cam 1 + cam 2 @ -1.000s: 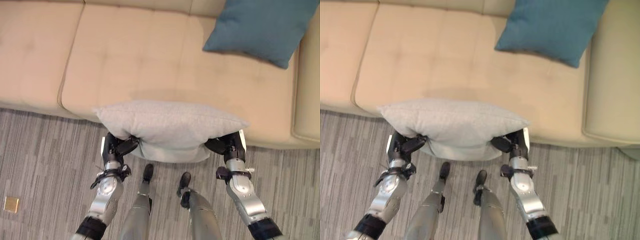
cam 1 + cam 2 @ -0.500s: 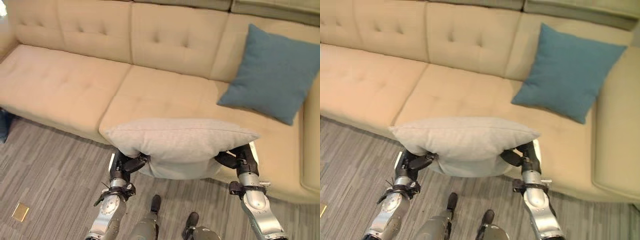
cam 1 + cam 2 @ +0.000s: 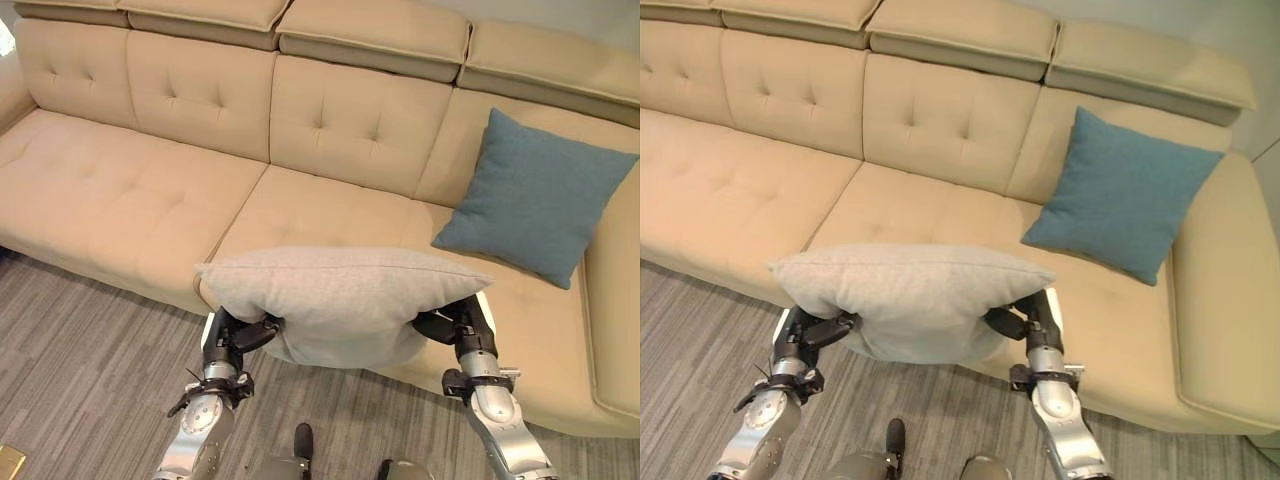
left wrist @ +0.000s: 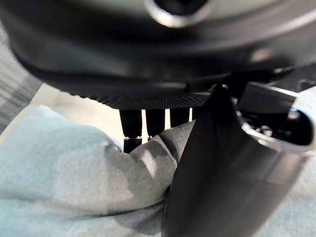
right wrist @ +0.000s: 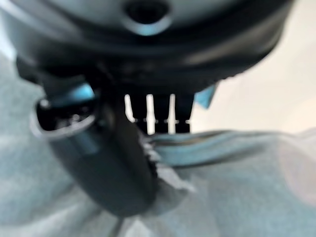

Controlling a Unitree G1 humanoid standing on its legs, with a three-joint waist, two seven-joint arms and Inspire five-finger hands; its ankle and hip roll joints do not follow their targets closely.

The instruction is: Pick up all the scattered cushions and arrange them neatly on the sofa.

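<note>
Holding the grey cushion (image 3: pixel 340 300) over the sofa's (image 3: pixel 150 200) front edge, the left hand (image 3: pixel 232 338) and right hand (image 3: pixel 462 322) each pinch an end, thumb and fingers curled into the cloth. It looks light, soft and squashy, sagging between them, so end grips seem right. Pale grey, rectangular, plump; a blue cushion (image 3: pixel 535 195) leans against the sofa back.

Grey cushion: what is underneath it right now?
Under the grey cushion, the left hand and right hand pinch its ends. Below are the sofa seat edge and floor; fingertips are covered.
</note>
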